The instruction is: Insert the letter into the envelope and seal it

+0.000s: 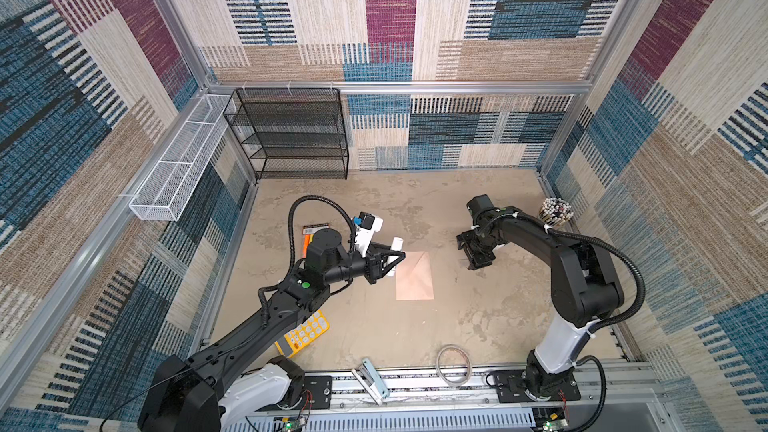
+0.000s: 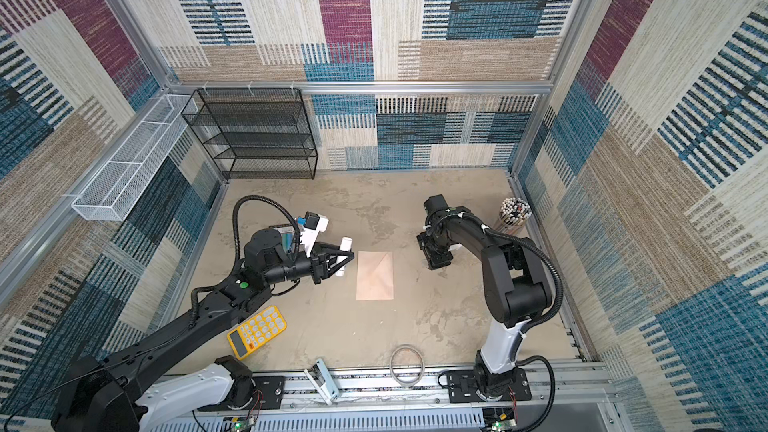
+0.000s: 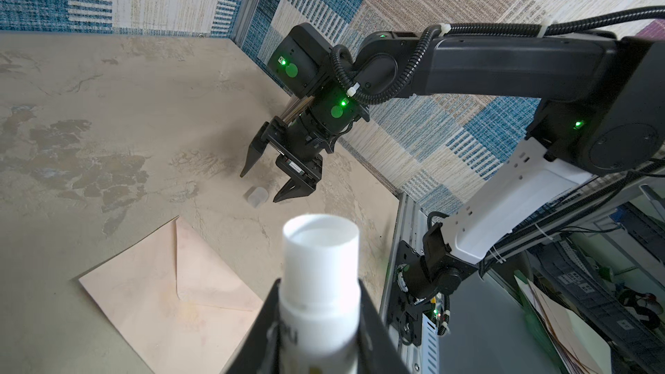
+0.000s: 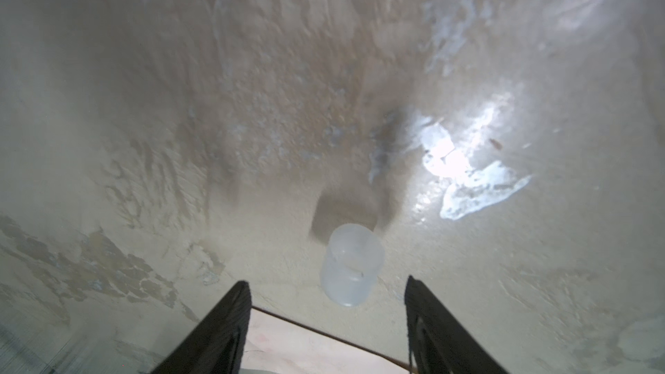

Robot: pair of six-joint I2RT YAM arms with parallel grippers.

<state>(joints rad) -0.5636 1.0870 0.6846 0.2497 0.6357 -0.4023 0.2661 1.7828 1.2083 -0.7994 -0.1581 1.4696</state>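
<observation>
Overhead, a mottled sand-coloured counter [image 1: 374,209] fills a booth framed in aluminium and walled with woven panels of blue, maroon and cream. A black mesh shelf [image 1: 291,135] stands against the back wall and a white wire basket [image 1: 174,168] hangs on the left one. The envelope [image 1: 414,276], peach-pink, lies flat mid-counter, seams up and flap folded shut, between my two arms. My left tool [image 1: 395,260], just beside the envelope's left edge, pinches a white tube [image 3: 320,257] whose open end points away from the wrist. My right tool [image 3: 262,187], off to the envelope's right, hangs with its fingers spread wide, holding nothing. A small translucent cap [image 4: 351,268] sits on the counter just beneath, clear of both fingers. A yellow calculator [image 2: 257,331] lies near the counter's front left.
</observation>
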